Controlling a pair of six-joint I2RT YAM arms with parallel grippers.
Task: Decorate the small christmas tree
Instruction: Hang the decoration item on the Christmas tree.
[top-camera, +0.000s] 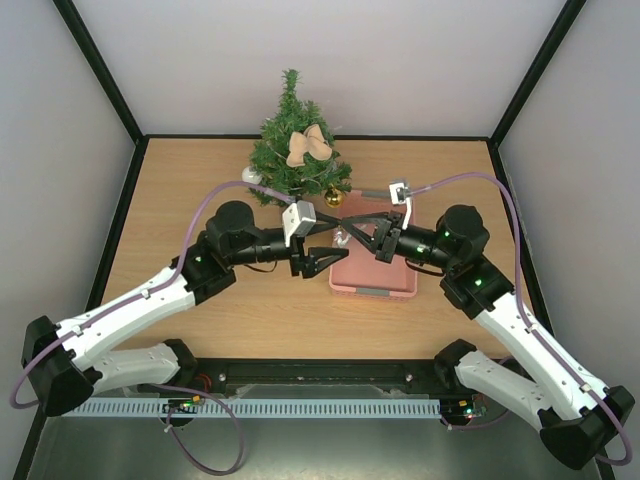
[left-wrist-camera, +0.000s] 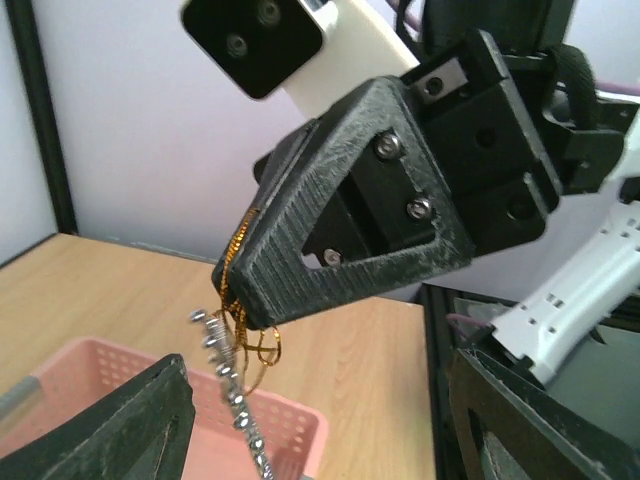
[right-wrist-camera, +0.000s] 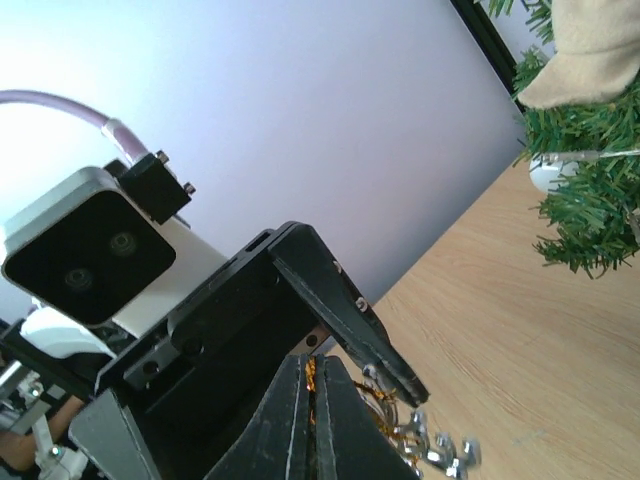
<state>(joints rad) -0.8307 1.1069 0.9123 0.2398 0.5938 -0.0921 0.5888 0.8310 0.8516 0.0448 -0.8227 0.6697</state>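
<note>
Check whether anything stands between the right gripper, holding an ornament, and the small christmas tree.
Partly: the left gripper, fingers open, faces the right gripper and its ornament from the left, beside the line to the small christmas tree. Nothing else visible does.

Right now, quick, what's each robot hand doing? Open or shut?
Left gripper: open, holding nothing.
Right gripper: shut on the gold string of a silver ornament.
</note>
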